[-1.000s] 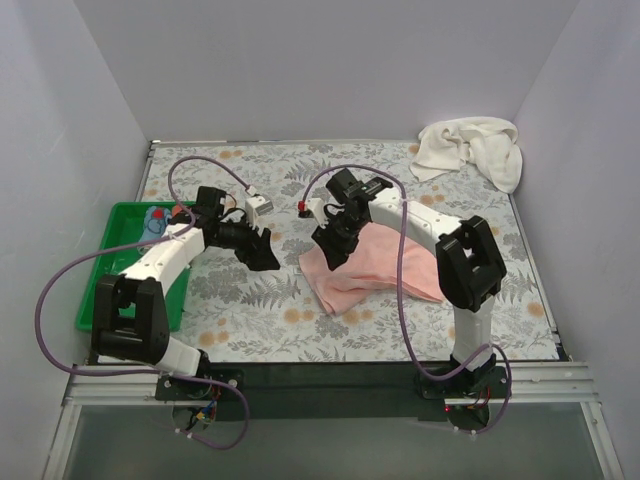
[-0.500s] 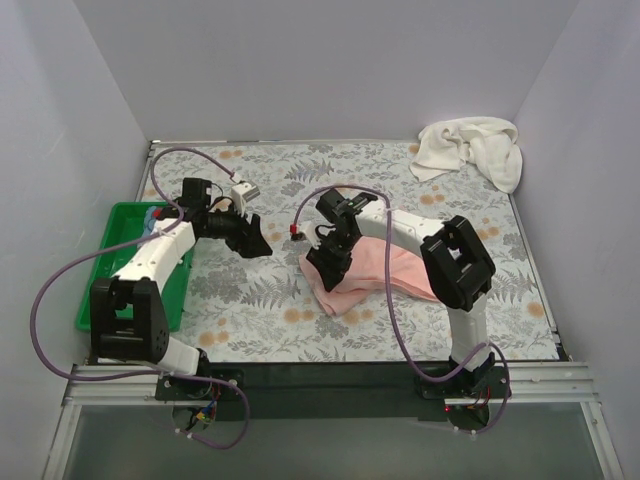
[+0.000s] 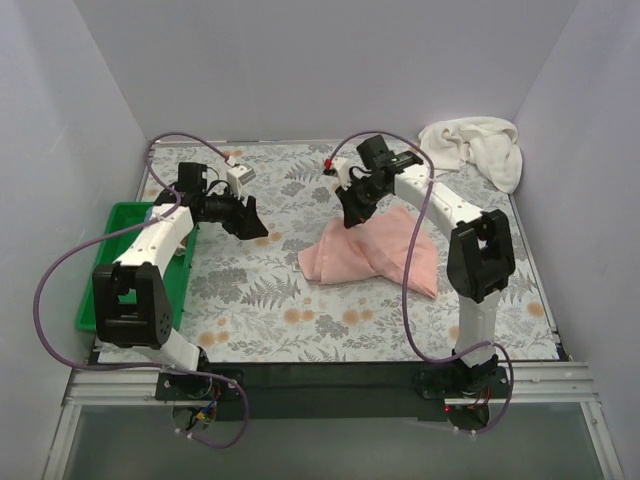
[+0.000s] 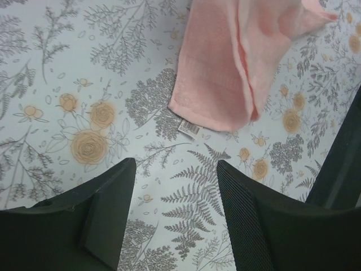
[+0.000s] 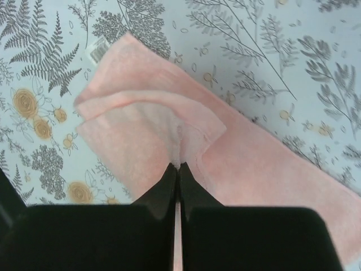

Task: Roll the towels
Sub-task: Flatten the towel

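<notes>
Swinging back over the last second, the right hand (image 5: 177, 167) has moved from the middle of the pink towel (image 5: 141, 113) to its far edge, and its fingers have snapped shut on a raised pinch of the cloth. From that pinch the towel hangs down and lies mid-bench, still doubled over itself, with one long end trailing toward the right arm's base. The left hand (image 4: 176, 169) has moved toward the far side too; it hovers half open, holding nothing, well apart from the towel's label (image 4: 188, 129) corner. The step looks like spreading the cloth flat before any rolling. To do it well, the right hand should probably pull low and steadily away from the label corner, so the folded flap slides open instead of flopping over again. The left hand would help by pressing that corner to the bench first. The white towel (image 3: 470, 148) sits heaped in the far right corner, and the green tray (image 3: 112, 240) lies at the left edge.
</notes>
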You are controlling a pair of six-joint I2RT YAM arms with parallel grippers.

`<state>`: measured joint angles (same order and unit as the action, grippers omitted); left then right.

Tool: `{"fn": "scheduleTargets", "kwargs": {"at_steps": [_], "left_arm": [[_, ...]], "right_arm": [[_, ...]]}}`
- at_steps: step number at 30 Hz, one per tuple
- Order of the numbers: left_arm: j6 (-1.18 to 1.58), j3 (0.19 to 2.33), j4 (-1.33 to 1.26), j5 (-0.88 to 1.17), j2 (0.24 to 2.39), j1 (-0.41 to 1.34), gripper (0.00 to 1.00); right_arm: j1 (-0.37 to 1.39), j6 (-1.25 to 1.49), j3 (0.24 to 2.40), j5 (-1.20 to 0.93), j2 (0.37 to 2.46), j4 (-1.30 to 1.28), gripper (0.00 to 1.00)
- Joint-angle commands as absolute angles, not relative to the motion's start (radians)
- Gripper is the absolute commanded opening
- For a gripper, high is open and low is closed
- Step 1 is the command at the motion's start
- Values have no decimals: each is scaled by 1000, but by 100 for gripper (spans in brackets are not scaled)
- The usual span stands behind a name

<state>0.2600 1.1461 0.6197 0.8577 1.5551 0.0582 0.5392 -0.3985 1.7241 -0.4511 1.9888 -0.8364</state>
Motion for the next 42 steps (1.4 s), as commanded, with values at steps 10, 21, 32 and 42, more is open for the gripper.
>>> {"fn": "scheduleTargets", "kwargs": {"at_steps": [10,21,32,42], "left_arm": [[239,1266,629,861,1588,2,55],[244,1216,646,847,1562,-31,67],[278,1267,678,910,1585,-158,68],[250,1259,696,877,1546,-167,70]], "right_arm": [[923,-549,1205,-520,1593,-824,1],[1069,-462,1250,-367,1643,-787,50],[1319,-387,1149,-315,1663,-687,55],[1465,-315,1144,-74,1762,-612,81]]}}
